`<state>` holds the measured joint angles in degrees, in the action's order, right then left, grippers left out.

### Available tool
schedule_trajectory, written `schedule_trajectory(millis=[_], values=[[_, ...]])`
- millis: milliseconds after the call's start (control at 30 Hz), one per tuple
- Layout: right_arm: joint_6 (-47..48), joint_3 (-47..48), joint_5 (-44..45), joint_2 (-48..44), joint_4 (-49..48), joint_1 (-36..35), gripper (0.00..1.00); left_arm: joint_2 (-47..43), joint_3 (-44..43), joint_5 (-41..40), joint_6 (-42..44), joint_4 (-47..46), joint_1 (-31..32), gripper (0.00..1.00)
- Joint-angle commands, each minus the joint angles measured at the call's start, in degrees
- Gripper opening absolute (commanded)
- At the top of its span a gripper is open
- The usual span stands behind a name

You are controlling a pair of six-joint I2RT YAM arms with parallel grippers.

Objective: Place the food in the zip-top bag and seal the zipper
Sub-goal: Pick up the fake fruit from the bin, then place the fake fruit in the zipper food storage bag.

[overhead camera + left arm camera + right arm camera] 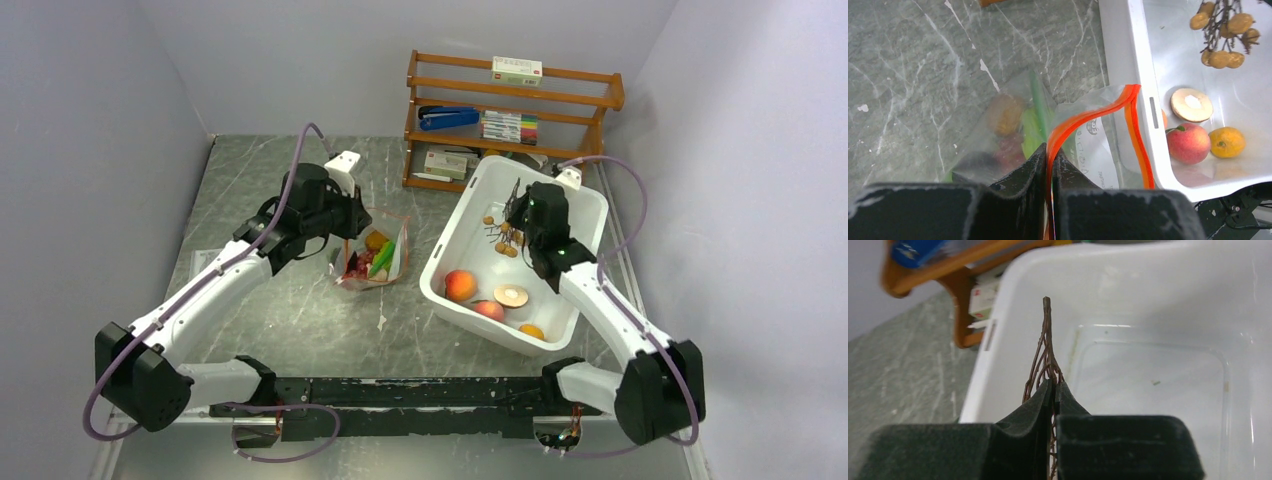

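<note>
The clear zip-top bag (pixel 378 258) stands on the table left of the white bin, mouth up. My left gripper (pixel 1050 152) is shut on the red-orange zipper (pixel 1083 117) at one end of the bag's mouth; the rest of the strip gapes apart. Through the plastic show an orange round fruit (pixel 1004 114), a green pod (pixel 1033 125) and red grapes (pixel 1009 150). My right gripper (pixel 1054 386) is shut on the brown twig stem (pixel 1047 347) of the berry cluster (pixel 500 238), holding it above the floor of the bin (pixel 447 235).
In the white bin (pixel 1120 60) lie a peach (pixel 1188 143), a small orange fruit (pixel 1227 142) and a round pale slice (pixel 1191 105). A wooden rack (pixel 510 110) with a stapler, pens and boxes stands at the back. Grey walls close both sides.
</note>
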<state>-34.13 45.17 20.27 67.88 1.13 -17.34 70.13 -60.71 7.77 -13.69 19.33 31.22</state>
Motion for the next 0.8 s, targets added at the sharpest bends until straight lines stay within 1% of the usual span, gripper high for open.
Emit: schedule_trajectory(millis=[0, 133, 267, 333, 400, 467, 567, 600, 667, 767], values=[[5.9, -1.0, -5.9, -5.6, -5.3, -0.1, 0.00, 1.1, -3.2, 1.1, -1.8, 0.1, 0.0, 0.07], [7.0, -0.3, -11.6, -8.9, -8.5, -1.1, 0.00, 2.2, -3.9, 2.3, -1.4, 0.6, 0.0, 0.07], [8.0, -1.0, -20.8, -11.2, -17.3, -3.5, 0.00, 2.4, -4.6, 3.2, -0.6, 1.4, 0.0, 0.07], [10.6, -1.5, -24.4, -11.4, -22.7, -6.1, 0.00, 2.4, -5.1, 4.1, -0.6, 1.9, -0.2, 0.07], [14.4, -1.9, -25.9, -11.1, -27.8, -10.0, 0.00, 2.8, -5.7, 5.4, -0.7, 2.5, -0.2, 0.07], [19.7, -1.5, -26.9, -10.1, -31.2, -15.5, 0.00, 3.0, -6.2, 5.9, -1.0, 3.1, -0.3, 0.07], [25.9, -2.0, -29.3, -7.7, -36.8, -21.6, 0.00, 2.5, -5.5, 6.6, -1.5, 2.9, -0.3, 0.07], [26.9, -3.1, -29.5, -7.5, -39.4, -22.8, 0.00, 2.3, -5.3, 6.7, -1.8, 2.8, -0.3, 0.07], [28.0, -4.5, -32.6, -6.5, -44.6, -23.8, 0.00, 1.8, -4.8, 7.1, -2.1, 2.8, -0.3, 0.07], [27.7, -3.8, -35.3, -4.3, -46.6, -25.1, 0.00, 1.2, -4.5, 7.3, -2.5, 2.9, -0.4, 0.07]])
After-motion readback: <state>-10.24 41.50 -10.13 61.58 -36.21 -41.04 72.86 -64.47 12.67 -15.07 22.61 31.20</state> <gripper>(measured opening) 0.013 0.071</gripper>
